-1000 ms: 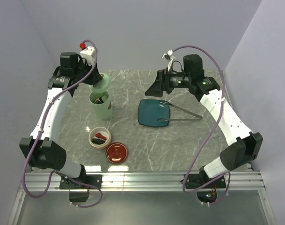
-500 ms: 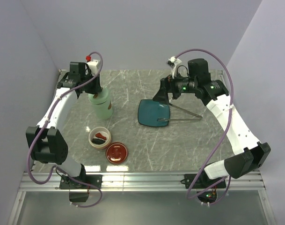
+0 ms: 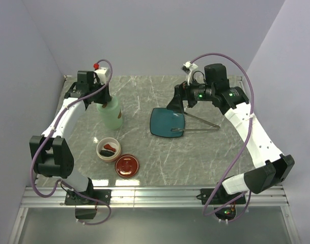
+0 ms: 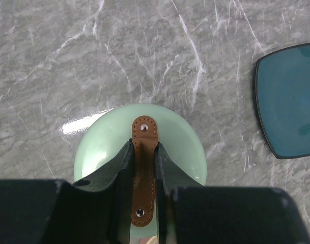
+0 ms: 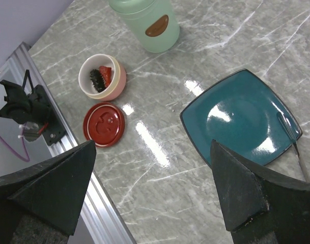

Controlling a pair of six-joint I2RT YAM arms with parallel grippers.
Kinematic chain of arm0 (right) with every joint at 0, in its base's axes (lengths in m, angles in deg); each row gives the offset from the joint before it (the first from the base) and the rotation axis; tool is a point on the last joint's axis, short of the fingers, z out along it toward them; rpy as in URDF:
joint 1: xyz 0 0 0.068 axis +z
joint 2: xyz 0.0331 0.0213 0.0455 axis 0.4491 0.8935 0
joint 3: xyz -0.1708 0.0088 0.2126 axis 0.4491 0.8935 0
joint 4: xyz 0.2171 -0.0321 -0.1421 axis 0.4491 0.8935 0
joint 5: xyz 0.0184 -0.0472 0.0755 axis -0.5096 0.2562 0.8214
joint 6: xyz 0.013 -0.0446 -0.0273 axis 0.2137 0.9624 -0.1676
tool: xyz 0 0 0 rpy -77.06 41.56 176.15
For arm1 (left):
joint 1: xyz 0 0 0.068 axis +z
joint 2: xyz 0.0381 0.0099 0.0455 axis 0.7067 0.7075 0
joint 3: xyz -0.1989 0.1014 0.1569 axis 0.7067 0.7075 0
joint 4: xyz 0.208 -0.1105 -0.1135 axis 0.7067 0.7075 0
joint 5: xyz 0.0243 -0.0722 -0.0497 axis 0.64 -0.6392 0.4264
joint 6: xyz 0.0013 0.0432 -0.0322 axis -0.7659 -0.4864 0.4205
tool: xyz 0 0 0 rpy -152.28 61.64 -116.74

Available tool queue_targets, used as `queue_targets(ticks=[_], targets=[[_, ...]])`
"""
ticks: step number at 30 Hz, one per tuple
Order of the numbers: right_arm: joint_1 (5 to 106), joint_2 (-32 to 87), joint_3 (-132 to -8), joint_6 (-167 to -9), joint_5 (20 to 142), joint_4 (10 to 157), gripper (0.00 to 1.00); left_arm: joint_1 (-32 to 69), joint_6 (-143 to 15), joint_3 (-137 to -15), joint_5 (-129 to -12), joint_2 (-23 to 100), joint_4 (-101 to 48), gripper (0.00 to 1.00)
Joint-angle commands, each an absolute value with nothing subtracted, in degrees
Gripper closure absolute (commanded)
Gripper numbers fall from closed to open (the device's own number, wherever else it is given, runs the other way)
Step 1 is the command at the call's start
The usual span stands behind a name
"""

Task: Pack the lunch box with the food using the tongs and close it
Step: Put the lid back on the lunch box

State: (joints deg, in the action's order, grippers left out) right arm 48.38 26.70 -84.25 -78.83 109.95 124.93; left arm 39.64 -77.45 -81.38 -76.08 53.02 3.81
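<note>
Overhead, the left gripper is closed on the brown strap of the flat mint-green lid, one finger pressed to each side of it. The lid lies on top of the tall mint-green pot at the far left of the marble table; whether it is fully seated cannot be told. The right gripper hangs over the far edge of the teal plate with its jaws spread wide, holding nothing. The tongs lie flat, tips on the plate's right side, joined end on the table to the right. Near left stands the cream bowl, uncovered, with a red and a dark piece of food inside. Its dark-red lid lies just beside it on the near right.
</note>
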Motion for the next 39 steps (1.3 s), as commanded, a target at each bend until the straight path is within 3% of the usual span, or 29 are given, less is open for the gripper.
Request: queue_targets(ticks=[1, 14, 20, 27, 33, 39], targets=[[48.0, 25.7, -85.4, -78.1, 109.9, 125.4, 0.00, 39.6, -76.4, -80.0, -77.0, 52.2, 3.0, 1.00], [48.0, 26.2, -85.6, -78.0, 109.9, 125.9, 0.00, 39.6, -76.4, -78.0, -76.8, 48.6, 3.7, 0.99], [48.1, 26.3, -85.7, -78.0, 110.1, 126.2, 0.00, 39.6, -76.7, -79.3, -76.8, 48.5, 5.0, 0.73], [48.0, 26.4, -85.8, -78.0, 110.1, 126.4, 0.00, 39.6, -77.3, -85.3, -76.4, 48.7, 8.3, 0.52], [48.1, 26.8, -86.0, -77.9, 110.3, 126.8, 0.00, 39.6, -79.6, -92.0, -75.2, 49.1, 13.2, 0.42], [48.0, 27.8, -87.1, -77.8, 110.2, 127.9, 0.00, 39.6, -82.6, -100.5, -72.6, 53.8, 23.3, 0.42]])
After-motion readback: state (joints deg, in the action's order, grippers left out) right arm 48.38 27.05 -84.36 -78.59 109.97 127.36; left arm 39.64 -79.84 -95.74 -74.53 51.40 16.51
